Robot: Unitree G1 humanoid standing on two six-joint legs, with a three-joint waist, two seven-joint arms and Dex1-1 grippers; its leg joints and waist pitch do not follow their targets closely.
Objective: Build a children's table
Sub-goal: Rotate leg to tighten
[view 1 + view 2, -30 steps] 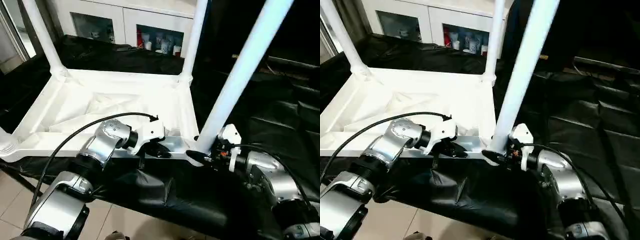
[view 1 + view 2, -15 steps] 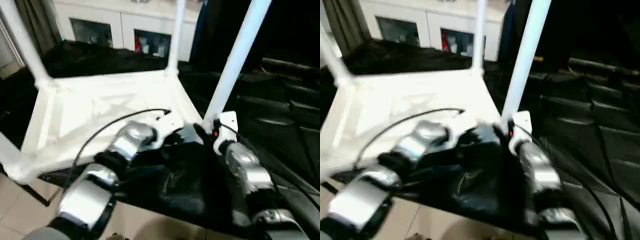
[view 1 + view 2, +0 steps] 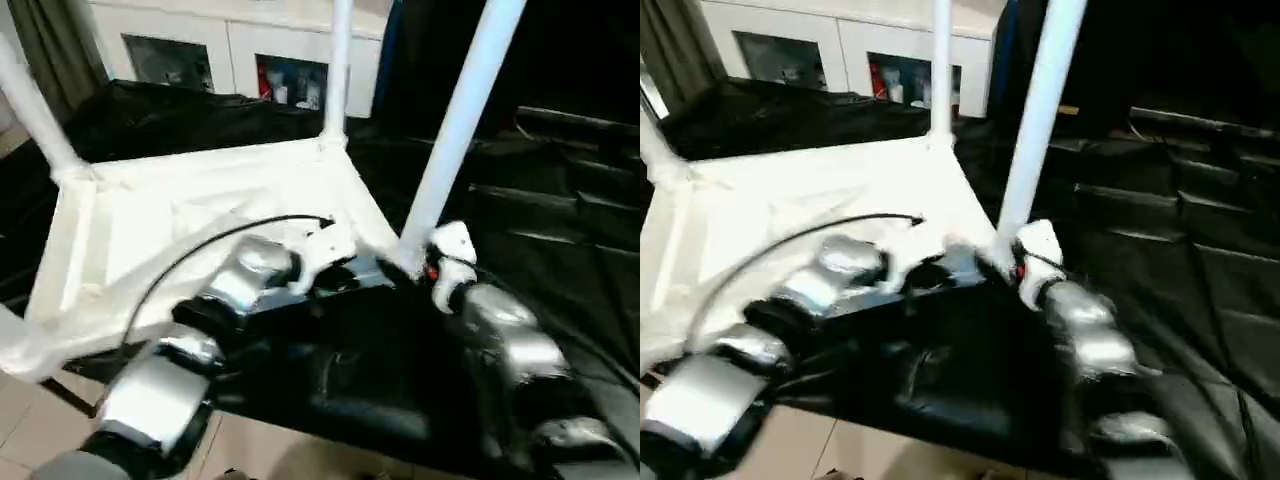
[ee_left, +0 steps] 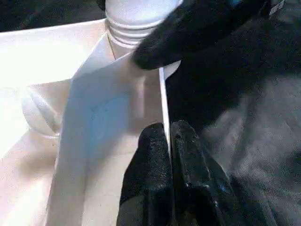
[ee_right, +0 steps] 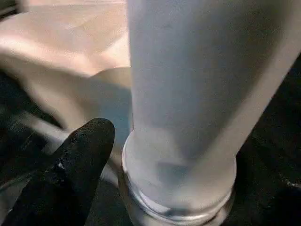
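- Left eye view: white plastic children's table (image 3: 200, 215) lies upside down on a black cloth-covered surface (image 3: 560, 230), ribbed underside up, white tapered round legs standing up from the corner sockets.
- Near leg (image 3: 455, 130) rises at the table's near right corner; a far leg (image 3: 338, 70) at the far right corner; another leg (image 3: 35, 115) at the far left corner.
- Left gripper (image 3: 345, 278) on its silver forearm (image 3: 235, 285) sits at the table's near rim, just beside the near leg's base.
- Right gripper (image 3: 405, 272) sits at the base of the near leg, silver right forearm (image 3: 505, 345) behind it.
- White glass-door cabinet (image 3: 230, 60) stands behind the table.
- Right eye view: same layout; both grippers meet at the near right corner.
- Left wrist view: left gripper's black fingers (image 4: 150, 174) are pressed together on the thin white rim edge (image 4: 162, 101) of the table top, pinching it; a black finger of the right gripper (image 4: 188, 28) lies against the threaded leg base (image 4: 134, 16).
- Right wrist view: one black finger (image 5: 75, 165) of the right gripper is just beside the leg's collar (image 5: 178, 188); the other finger is hidden, so whether it is spread or gripping cannot be told.
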